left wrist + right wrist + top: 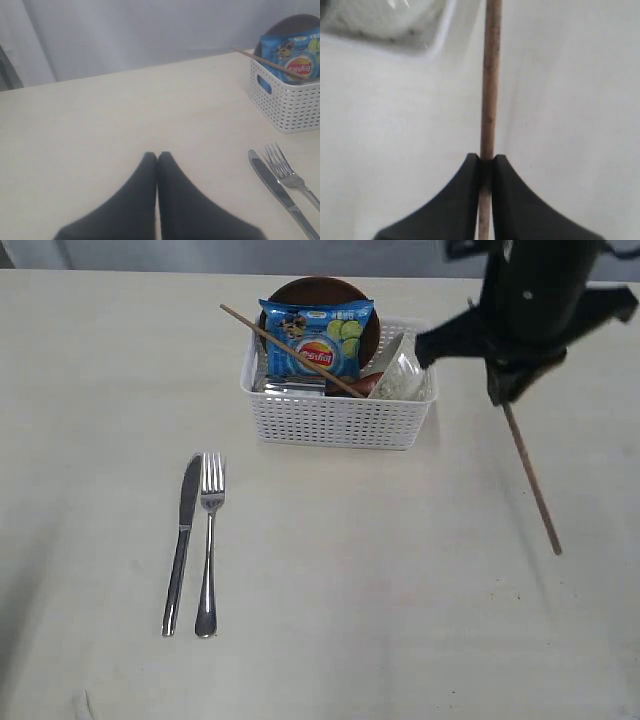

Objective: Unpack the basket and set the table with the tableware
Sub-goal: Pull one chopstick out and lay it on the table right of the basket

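The white basket (340, 420) stands at the back middle of the table (380, 620). It holds a dark brown plate (320, 288), one chopstick (290, 348) leaning across, a tilted off-white bowl (402, 375) and a reddish-brown spoon (364, 383). A steel knife (183, 540) and fork (209, 540) lie side by side on the table, front left of the basket. Right of the basket, my right gripper (505, 395) is shut on a second chopstick (530, 480) that slants down over the table. In the left wrist view my left gripper (157, 156) is shut and empty above bare table, left of the knife (272, 187).
A blue crisp bag (318, 338) leans against the plate inside the basket, under the resting chopstick. The basket's rim and the bowl show at a corner of the right wrist view (385, 20). Pale tabletop stretches in front of and to both sides of the basket.
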Motion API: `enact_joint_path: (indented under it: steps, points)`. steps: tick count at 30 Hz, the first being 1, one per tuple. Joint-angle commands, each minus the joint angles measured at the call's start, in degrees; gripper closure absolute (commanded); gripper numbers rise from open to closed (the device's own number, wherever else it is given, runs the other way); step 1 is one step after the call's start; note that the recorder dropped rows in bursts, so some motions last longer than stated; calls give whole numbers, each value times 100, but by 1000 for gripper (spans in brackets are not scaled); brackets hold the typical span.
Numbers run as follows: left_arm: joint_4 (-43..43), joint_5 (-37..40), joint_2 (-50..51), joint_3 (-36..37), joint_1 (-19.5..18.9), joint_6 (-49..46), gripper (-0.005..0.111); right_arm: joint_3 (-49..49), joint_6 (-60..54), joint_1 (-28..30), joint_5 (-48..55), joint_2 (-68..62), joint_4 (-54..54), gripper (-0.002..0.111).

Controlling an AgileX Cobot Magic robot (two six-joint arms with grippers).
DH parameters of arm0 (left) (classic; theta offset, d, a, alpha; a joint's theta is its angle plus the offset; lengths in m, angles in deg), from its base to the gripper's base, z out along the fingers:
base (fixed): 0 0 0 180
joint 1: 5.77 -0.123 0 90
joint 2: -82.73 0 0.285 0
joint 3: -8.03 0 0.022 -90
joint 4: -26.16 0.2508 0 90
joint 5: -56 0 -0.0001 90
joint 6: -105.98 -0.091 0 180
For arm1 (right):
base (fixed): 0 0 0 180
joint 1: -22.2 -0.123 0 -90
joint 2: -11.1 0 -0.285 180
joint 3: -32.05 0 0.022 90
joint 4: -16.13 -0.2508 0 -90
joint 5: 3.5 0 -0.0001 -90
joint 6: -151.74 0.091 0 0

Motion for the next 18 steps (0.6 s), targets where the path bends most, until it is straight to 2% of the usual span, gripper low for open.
enact_joint_path:
  steps: [1, 6, 18]
  points:
    - [-49, -3, -22, 16, -14, 2, 107, 1124, -420, 523, -637, 22, -1089, 109]
    - [-49, -3, -22, 16, -14, 2, 107, 2053, -708, 685, -1885, -165, -1408, 109]
    - [-49, -3, -22, 16, -14, 2, 107, 2165, -821, 685, -2308, -688, -1452, 108]
